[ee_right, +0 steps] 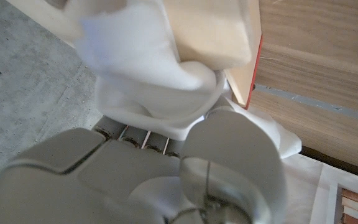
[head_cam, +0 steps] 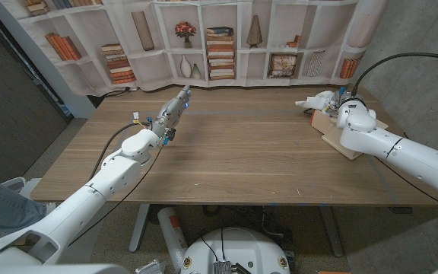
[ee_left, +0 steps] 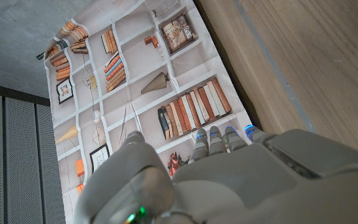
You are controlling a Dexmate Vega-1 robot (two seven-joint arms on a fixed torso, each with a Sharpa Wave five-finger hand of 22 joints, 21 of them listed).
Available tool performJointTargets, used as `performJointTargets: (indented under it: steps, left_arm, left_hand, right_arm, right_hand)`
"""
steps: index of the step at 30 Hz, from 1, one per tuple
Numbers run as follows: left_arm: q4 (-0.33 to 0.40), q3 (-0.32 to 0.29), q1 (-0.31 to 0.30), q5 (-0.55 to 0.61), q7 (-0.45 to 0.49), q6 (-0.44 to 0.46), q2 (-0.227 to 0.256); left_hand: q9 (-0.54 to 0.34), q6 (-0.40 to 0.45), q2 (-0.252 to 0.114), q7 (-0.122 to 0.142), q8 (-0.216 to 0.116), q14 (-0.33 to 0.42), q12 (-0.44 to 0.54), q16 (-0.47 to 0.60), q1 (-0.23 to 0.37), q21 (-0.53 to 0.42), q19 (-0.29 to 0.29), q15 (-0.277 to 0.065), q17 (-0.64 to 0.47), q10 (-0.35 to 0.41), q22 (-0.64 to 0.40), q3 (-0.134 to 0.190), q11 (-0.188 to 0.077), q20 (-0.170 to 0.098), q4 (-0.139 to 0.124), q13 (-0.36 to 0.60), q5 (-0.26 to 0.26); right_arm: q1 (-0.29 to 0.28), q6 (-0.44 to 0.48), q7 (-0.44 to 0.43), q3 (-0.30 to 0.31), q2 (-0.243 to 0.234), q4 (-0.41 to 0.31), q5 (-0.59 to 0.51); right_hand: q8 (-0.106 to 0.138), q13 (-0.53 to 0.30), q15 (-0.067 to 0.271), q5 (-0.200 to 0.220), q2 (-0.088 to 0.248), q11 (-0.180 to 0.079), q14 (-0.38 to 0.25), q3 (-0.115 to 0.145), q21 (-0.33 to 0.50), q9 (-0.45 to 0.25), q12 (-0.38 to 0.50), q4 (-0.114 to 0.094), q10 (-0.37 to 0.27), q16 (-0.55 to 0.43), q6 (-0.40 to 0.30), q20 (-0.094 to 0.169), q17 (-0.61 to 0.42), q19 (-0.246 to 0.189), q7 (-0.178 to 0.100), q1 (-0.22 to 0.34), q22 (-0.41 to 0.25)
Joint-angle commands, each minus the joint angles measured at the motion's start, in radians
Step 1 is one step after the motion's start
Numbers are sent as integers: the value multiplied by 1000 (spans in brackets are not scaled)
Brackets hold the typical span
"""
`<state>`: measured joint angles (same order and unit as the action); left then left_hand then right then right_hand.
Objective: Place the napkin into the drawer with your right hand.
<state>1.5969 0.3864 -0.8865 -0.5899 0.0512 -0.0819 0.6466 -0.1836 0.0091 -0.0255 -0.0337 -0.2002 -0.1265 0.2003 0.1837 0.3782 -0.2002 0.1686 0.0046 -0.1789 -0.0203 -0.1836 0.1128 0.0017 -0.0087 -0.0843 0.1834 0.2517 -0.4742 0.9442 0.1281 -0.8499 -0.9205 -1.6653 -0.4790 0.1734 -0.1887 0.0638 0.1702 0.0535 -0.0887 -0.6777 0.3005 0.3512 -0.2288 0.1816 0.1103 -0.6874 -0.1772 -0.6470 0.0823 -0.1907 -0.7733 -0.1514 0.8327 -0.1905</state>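
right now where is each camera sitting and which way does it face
Head view: fixed on the robot's head, looking down over the wooden table; both arms show, with the left hand raised and the right hand by the drawer, holding the napkin.
Left wrist view: on the left wrist, looking along the back of the left hand toward the bookshelf backdrop.
Right wrist view: on the right wrist, close behind the right hand, which holds the napkin at the drawer.
Head and right wrist views share the napkin and drawer.

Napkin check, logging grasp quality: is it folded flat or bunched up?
Bunched up: the napkin hangs crumpled in the right hand, beside the drawer.
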Motion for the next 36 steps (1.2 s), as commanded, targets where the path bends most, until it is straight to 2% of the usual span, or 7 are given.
performJointTargets:
  steps: [1, 9, 14, 25, 36]
  left_arm:
    - [-4, 0, -2, -1, -3, -6, 0]
    - [-5, 1, -1, -1, -7, -5, 0]
    - [-6, 2, 1, -1, -7, -4, 0]
    - [-8, 6, 6, 1, -9, 1, -1]
    - [-13, 13, 20, 5, -14, 9, -3]
  left_hand:
    - [-6, 5, -4, -5, 0, -2, 4, 3, 4, -4, 66, 1, -2, -1, -2, -4, -2, 2, 1, 5, -1]
    - [-6, 6, -5, -5, 0, -2, 4, 3, 5, -5, 65, 1, -2, -1, -2, -5, -2, 2, 1, 5, -1]
    - [-6, 6, -6, -4, 0, -2, 4, 3, 5, -5, 64, 2, -2, -1, -2, -6, -2, 2, 1, 5, -1]
    - [-6, 6, -7, -4, 0, -2, 4, 3, 6, -5, 64, 2, -2, 1, -2, -8, -4, 4, 1, 5, -1]
    - [-6, 8, -8, -5, 0, -2, 4, 3, 7, -5, 65, 2, -2, 1, -2, -9, -4, 4, 1, 5, -2]
  right_arm:
    - [-14, 2, 1, 20, -14, -30, 11]
    - [-22, 6, -2, 30, -19, -46, 18]
    - [-31, 7, -13, 41, -24, -57, 24]
    - [-69, -10, -76, 86, -34, -82, 50]
    - [-96, -11, -108, 120, -46, -109, 77]
  right_hand:
    - [-2, -5, 37, 6, -11, 14, 20, -8, -7, -1, 0, -1, 51, -4, 71, -10, -3, 9, 0, -3, -2]
    - [-2, -7, 3, 8, -19, 25, 45, -17, -19, -1, 0, 1, 136, -4, 180, -30, -2, 19, -3, -13, -1]
    - [-5, -7, -9, 10, -24, 48, 49, -22, -25, 0, 3, 2, 177, -8, 258, -42, -1, 20, -2, -20, -1]
    - [10, -7, -24, 9, -36, 65, 32, -35, -26, 1, 11, -4, 186, -14, 266, -57, 0, 11, -15, -39, -1]
    - [9, -6, -36, 11, -49, 75, 43, -46, -31, 3, 10, -6, 208, -10, 292, -71, 1, 15, -21, -53, -1]
